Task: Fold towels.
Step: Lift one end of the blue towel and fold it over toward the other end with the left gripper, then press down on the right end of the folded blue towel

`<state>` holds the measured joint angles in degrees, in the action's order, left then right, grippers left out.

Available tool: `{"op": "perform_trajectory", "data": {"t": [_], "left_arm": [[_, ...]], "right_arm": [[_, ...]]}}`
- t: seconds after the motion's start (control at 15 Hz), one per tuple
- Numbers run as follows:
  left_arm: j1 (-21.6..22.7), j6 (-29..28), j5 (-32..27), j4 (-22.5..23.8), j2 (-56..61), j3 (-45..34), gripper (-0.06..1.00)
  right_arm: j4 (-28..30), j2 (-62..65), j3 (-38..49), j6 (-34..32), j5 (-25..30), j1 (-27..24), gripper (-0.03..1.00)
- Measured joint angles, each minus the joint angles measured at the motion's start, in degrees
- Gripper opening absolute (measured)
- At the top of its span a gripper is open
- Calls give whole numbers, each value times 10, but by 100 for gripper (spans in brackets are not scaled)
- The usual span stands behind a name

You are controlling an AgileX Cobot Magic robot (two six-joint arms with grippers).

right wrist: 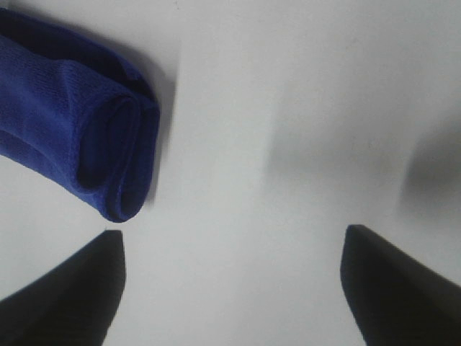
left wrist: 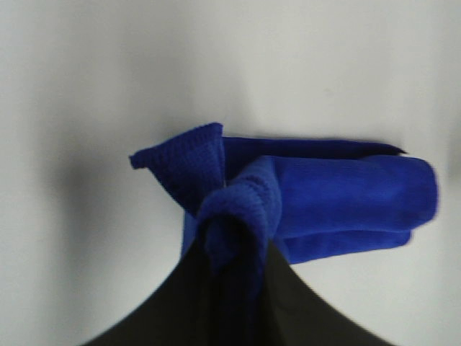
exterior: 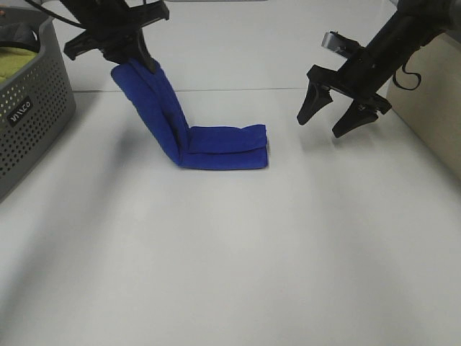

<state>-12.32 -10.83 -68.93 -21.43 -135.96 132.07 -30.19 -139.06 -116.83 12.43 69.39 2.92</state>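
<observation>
The royal-blue towel [exterior: 194, 137] is folded into a long narrow band. Its right part lies flat on the white table [exterior: 230, 252]. Its left end is lifted up and to the left. My left gripper [exterior: 137, 59] is shut on that lifted end, and the left wrist view shows the towel [left wrist: 324, 194] bunched between the fingers [left wrist: 238, 288]. My right gripper [exterior: 329, 120] is open and empty, hovering above the table to the right of the towel. The right wrist view shows the towel's folded end [right wrist: 86, 137] beyond its open fingertips [right wrist: 72, 288].
A grey perforated basket [exterior: 32, 115] stands at the left edge with a yellow-green cloth [exterior: 16, 61] inside. A beige box or wall [exterior: 432, 108] is at the far right.
</observation>
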Motion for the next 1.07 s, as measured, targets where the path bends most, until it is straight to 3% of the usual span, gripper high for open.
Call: {"op": "perform_trajectory", "data": {"t": [0.33,0.6,0.93,1.07], "left_arm": [[-74,-52,81,-40,-49,1,10],[-104,-88,144,-68,-88,1,12],[-115,-106,175,-117,-104,1,43],[-116,-106,193,-154,-104,1,48]], "right_arm": [[0,1,0,0,0,0,79],[-2,1,0,0,0,0,79],[-2,1,0,0,0,0,79],[-5,1,0,0,0,0,79]]}}
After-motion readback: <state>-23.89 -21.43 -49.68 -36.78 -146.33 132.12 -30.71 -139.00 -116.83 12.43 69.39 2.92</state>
